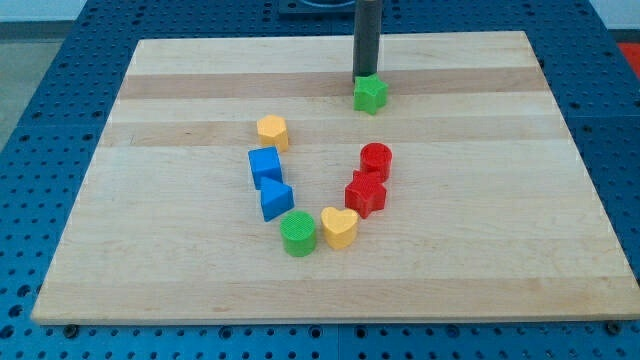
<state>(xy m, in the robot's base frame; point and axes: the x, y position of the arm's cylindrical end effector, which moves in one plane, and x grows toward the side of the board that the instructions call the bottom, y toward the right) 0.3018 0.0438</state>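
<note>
My tip (366, 78): lower end of dark rod, no jaws, grasping nothing; touches green star-shaped block (371, 95) at its top side. Below, well apart on the pale wooden board (480, 260): red cylinder (376, 159), yellow block (272, 130).

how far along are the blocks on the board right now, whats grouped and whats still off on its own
Grouped: seven blocks form a U: yellow block, blue cube, blue wedge, green cylinder, yellow heart, red star-like block, red cylinder. In hand: my tip sits at the top edge of the green star, touching or nearly so. Apart: that star alone, above the U's right arm on the board.
</note>
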